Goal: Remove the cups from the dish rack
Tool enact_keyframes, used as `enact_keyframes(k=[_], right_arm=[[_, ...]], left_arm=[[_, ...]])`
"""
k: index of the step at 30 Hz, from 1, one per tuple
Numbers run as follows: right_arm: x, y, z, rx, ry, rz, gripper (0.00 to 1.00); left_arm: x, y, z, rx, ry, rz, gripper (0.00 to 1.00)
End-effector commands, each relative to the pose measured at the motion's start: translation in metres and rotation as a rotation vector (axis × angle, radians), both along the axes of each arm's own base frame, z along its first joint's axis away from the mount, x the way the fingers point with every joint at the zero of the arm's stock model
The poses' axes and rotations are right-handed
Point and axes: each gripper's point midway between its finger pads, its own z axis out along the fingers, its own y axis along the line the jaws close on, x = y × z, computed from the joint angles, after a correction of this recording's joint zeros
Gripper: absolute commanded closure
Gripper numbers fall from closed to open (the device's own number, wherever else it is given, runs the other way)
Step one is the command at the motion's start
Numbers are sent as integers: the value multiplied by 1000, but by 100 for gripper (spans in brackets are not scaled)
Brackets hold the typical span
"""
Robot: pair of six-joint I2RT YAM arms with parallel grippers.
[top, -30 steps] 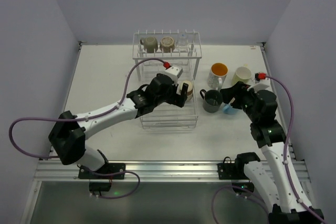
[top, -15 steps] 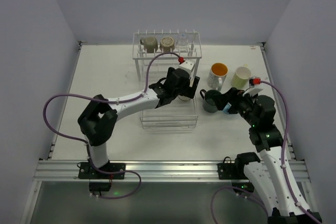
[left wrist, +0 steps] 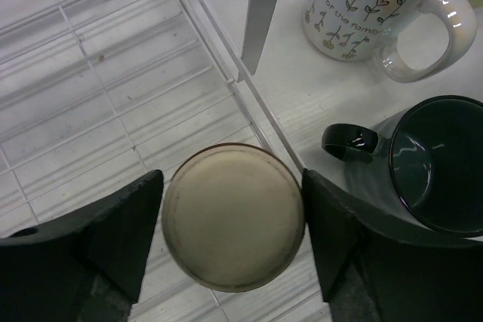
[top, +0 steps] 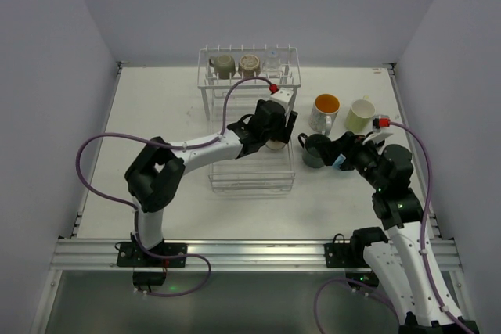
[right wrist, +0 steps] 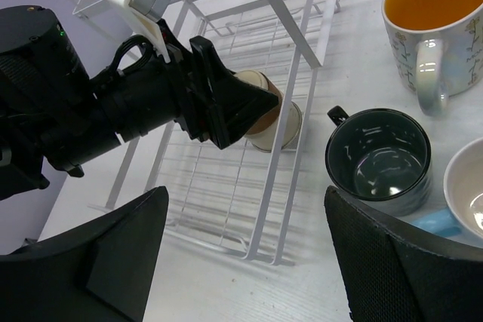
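The left hand (left wrist: 232, 195) is seen from above, clenched on a tan cup (left wrist: 234, 220), one finger pressed to each side of its round wall. The tan cup is held upside down at the right edge of the rack (top: 250, 187), in the lower basket; whether it is lifted off the wires cannot be told.

The tan cup looks to be glazed ceramic, so it is judged stiff, fairly light, slippery and breakable. It is best taken by opposite sides of the wall, as here.

A white post (left wrist: 260, 13) and the basket's side wire stand just beside the tan cup and must be cleared. Just beyond them on the counter (top: 156, 115) a green cup (top: 316, 149) is set, its handle turned toward the rack, with a flowered cup (top: 326, 111) and a pale cup (top: 359, 113) behind.

The right hand (top: 342, 152) is held released, wide apart, near the green cup.

On the upper shelf (top: 249, 77) an olive cup (top: 221, 65), a brown cup (top: 249, 63) and a glass (top: 272, 59) are lined up.
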Motion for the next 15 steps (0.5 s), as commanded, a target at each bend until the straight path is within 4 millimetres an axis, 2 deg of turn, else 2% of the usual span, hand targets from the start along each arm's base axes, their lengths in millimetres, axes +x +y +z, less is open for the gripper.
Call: enact_keyframes(k=[1, 3, 7, 10, 11, 12, 13, 14, 15], right_arm=[[0, 6, 4, 28, -17, 26, 14], [1, 6, 4, 30, -14, 23, 14], [0, 4, 8, 30, -21, 14, 14], [-1, 7, 11, 41, -18, 28, 14], [0, 8, 10, 47, -15, 31, 13], [0, 10, 9, 53, -7, 43, 12], [-3, 16, 9, 74, 5, 70, 12], [-3, 20, 9, 89, 0, 88, 11], [-3, 24, 9, 106, 2, 105, 10]], left_arm=[[12, -1, 15, -48, -56, 12, 27], [11, 2, 19, -57, -65, 11, 36], [6, 9, 26, -79, -71, 14, 62], [1, 15, 32, -99, -69, 15, 74], [-2, 17, 45, -124, -83, 11, 76], [-7, 20, 44, -125, -79, 6, 77], [-10, 22, 51, -143, -86, 6, 80], [-15, 24, 69, -182, -104, 0, 80], [-20, 29, 69, -192, -99, -2, 81]])
